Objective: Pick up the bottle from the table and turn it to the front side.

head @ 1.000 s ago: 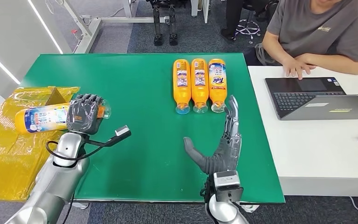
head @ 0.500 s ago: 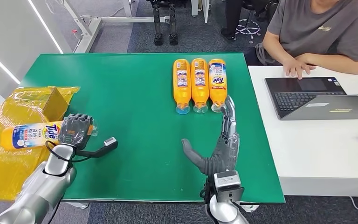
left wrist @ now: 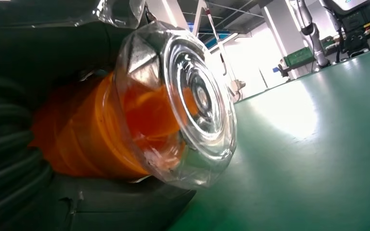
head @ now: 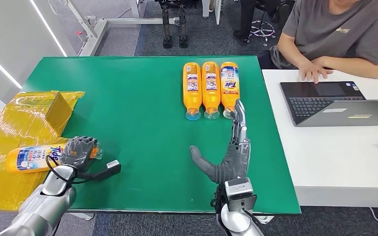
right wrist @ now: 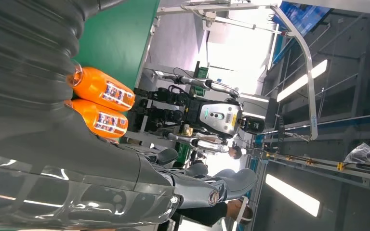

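Gripping a bottle (head: 32, 158) lying sideways at the green surface's (head: 142, 142) left edge, the left hand (head: 79, 151) holds it while the right hand (head: 229, 156), spread wide, rests nearest three more bottles (head: 210, 89).

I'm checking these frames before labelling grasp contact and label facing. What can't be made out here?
- Left hand: its back hides its fingers' contact with the held bottle in the head view; the left wrist view shows the clear cap and the bottle's orange end.
- Three lying bottles: label print too small.
- Right hand: whether it touches the nearest cap is unclear.
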